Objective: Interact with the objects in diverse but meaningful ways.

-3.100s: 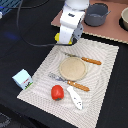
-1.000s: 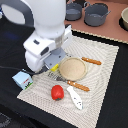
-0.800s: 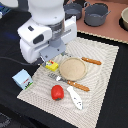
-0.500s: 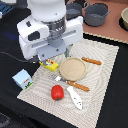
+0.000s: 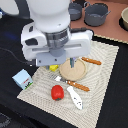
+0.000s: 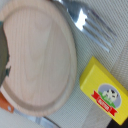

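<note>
Yellow box [image 6: 104,95], red cow label [image 6: 106,94]

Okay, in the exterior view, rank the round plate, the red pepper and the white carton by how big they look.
1. Round plate, clearly largest.
2. White carton.
3. Red pepper.

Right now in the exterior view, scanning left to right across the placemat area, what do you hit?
white carton → red pepper → round plate → white elongated piece → wooden-handled utensil. Yellow box skipped: the arm partly covers it.
</note>
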